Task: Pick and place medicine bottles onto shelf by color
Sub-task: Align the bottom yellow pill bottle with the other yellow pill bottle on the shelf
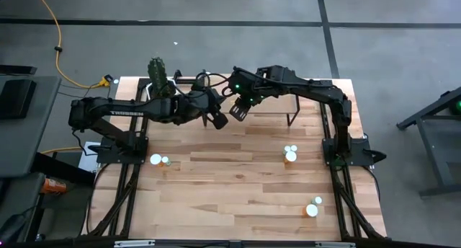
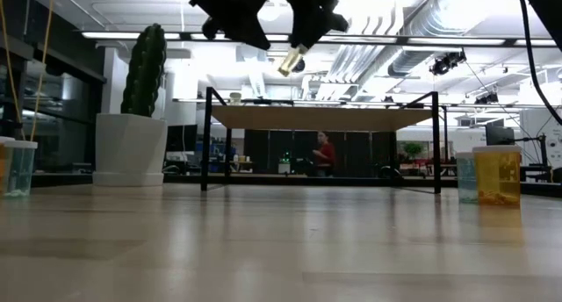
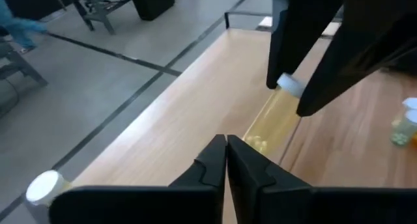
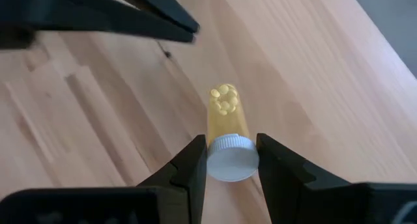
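Collision risk: You are running 2 arms nose to nose above the back of the table [image 1: 238, 197]; the left gripper [image 1: 218, 119] is sitting just beside the right gripper [image 1: 238, 109], and any sideways drift could be knocking the yellow bottle [image 4: 227, 123] loose.
Slip risk: You are pinching only the white cap [image 4: 230, 159], with the yellow body hanging free past the fingertips [image 4: 195, 152]; I judge a jolt or a tilt could be letting it twist out and drop onto the wood.
Placement risk: The shelf [image 2: 312, 118] is a narrow board on thin legs, so a bottle let go at a slant may be rolling off; the low view is showing it tilted.
Right gripper: Its fingers are closing partway on the cap, 1 on each side, and it is carrying the bottle in the air.
Left gripper: Its fingers are pressed together and holding nothing.
Bottle relative to gripper: It is lying between the right fingers, cap toward the wrist, body pointing outward.
Other bottles: 3 small groups are standing on the table, well apart from both grippers, such as the pair [image 1: 290, 154] on the right side.
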Motion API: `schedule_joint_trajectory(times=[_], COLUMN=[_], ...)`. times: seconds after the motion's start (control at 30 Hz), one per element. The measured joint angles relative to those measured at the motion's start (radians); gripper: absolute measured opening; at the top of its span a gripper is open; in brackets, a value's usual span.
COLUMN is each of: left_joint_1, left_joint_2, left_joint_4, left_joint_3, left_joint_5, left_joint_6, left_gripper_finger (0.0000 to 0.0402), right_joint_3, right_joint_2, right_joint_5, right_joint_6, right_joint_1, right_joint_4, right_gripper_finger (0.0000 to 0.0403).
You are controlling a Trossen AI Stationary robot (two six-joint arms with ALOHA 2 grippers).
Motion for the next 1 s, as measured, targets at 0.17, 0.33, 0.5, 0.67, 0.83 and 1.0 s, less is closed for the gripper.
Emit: schedule_joint_trajectory(times=[0.17, 0.33, 0.5, 0.67, 0.83, 1.0], left_joint_1=[0.017, 0.037, 0.064, 0.076, 0.077, 0.077], left_joint_2=[0.000, 0.004, 0.008, 0.046, 0.087, 0.109], left_joint_4=[0.129, 0.225, 0.292, 0.326, 0.330, 0.355], left_joint_3=[-0.064, -0.113, -0.127, -0.129, -0.129, -0.129], left_joint_5=[0.085, 0.102, 0.140, 0.181, 0.216, 0.228], left_joint_6=[0.000, -0.015, -0.050, -0.047, -0.059, -0.070], left_gripper_finger=[0.0001, 0.0000, 0.0000, 0.0000, 0.0000, 0.0000], right_joint_3=[0.000, -0.001, -0.001, -0.001, -0.001, -0.001], right_joint_2=[0.019, 0.024, 0.030, 0.034, 0.034, 0.034], right_joint_5=[0.001, -0.026, -0.027, -0.037, -0.045, -0.045], right_joint_6=[-0.002, -0.005, -0.009, -0.010, -0.010, -0.010], right_joint_1=[-0.017, -0.027, -0.028, -0.033, -0.038, -0.044], right_joint_4=[-0.008, -0.006, 0.001, 0.004, 0.004, -0.008], right_gripper_finger=[0.0103, 0.0103, 0.0103, 0.0103, 0.0103, 0.0103])
